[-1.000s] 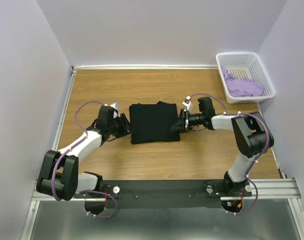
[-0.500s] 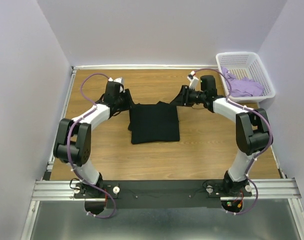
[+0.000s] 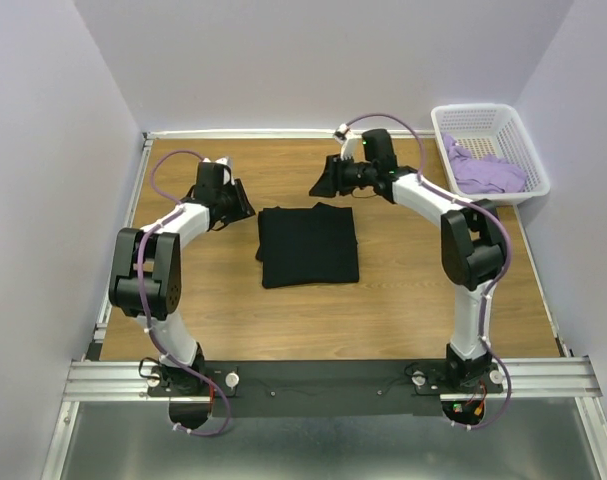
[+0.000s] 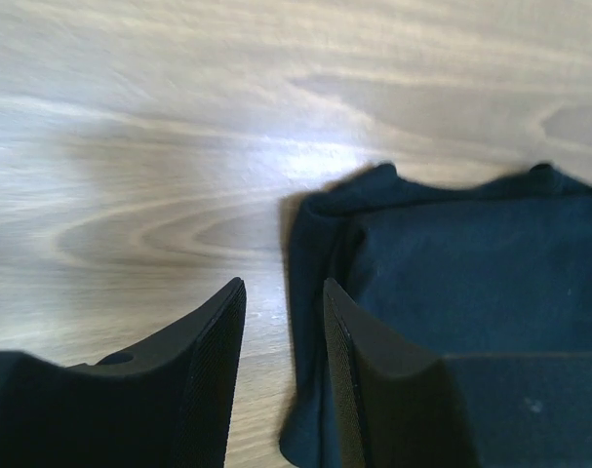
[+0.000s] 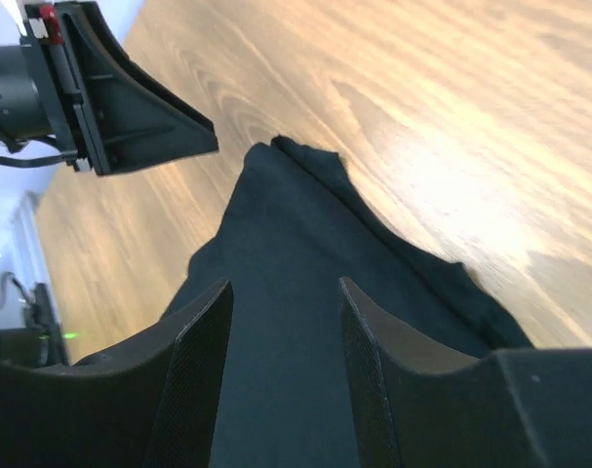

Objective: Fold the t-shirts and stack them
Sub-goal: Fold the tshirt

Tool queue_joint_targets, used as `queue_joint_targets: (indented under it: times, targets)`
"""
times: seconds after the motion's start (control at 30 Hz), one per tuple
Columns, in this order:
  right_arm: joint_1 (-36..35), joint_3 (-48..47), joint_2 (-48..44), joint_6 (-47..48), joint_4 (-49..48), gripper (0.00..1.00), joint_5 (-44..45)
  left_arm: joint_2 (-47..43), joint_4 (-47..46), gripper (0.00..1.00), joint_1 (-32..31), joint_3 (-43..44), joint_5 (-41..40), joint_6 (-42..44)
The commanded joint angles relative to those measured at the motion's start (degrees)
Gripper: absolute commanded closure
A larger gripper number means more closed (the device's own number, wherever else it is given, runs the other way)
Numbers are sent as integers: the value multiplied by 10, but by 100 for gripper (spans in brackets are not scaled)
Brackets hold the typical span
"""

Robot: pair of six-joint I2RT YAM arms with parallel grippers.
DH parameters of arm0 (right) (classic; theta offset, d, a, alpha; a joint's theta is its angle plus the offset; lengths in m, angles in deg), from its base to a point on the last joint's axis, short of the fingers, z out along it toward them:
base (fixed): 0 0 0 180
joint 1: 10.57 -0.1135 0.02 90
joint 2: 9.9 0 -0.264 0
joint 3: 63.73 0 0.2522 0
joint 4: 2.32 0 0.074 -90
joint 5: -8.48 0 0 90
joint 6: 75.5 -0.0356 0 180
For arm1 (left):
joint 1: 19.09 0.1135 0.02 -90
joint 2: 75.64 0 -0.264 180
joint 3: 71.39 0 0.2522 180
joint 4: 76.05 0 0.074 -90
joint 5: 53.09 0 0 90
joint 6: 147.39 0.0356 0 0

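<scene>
A black t-shirt lies folded into a rough square at the table's middle. My left gripper hovers just off its far left corner, open, with nothing between the fingers; in the left wrist view the gripper looks down on the shirt's edge. My right gripper hangs above the shirt's far edge, also open and empty. The right wrist view shows that gripper over the dark cloth. A lavender t-shirt sits crumpled in the basket.
A white lattice basket stands at the back right corner against the wall. Pale walls close the table on three sides. Across the shirt, the left gripper's body shows in the right wrist view.
Both grippers have left the black shirt's left and right sides and swung up to its far edge. The right one has then shifted left. The shirt has stayed in place.
</scene>
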Motion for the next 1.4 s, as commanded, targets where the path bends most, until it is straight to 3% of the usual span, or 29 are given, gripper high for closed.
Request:
queue_joint_targets:
  times: [0.0, 0.17, 0.63, 0.9, 1.1, 1.23, 1.33, 1.37]
  targets:
    - [-26, -20, 38, 35, 47, 45, 54, 21, 15, 54, -4, 7, 48, 20]
    - [-30, 15, 32, 32, 46, 46, 74, 5, -36, 50, -11, -11, 84, 41]
    - [-29, 46, 19, 49, 46, 46, 99, 74, -58, 49, -21, 38, 134, 56]
    - [14, 57, 8, 59, 45, 46, 125, 97, -58, 50, -22, 45, 140, 60]
    - [38, 66, 14, 65, 47, 46, 132, 106, -59, 57, -23, 47, 152, 60]
    - [42, 75, 19, 73, 45, 46, 158, 107, -59, 69, -26, 46, 154, 63]
    - [45, 79, 26, 74, 46, 47, 156, 109, -59, 71, -27, 46, 158, 63]
    - [46, 79, 28, 74, 46, 48, 152, 110, -59, 78, -27, 46, 159, 64]
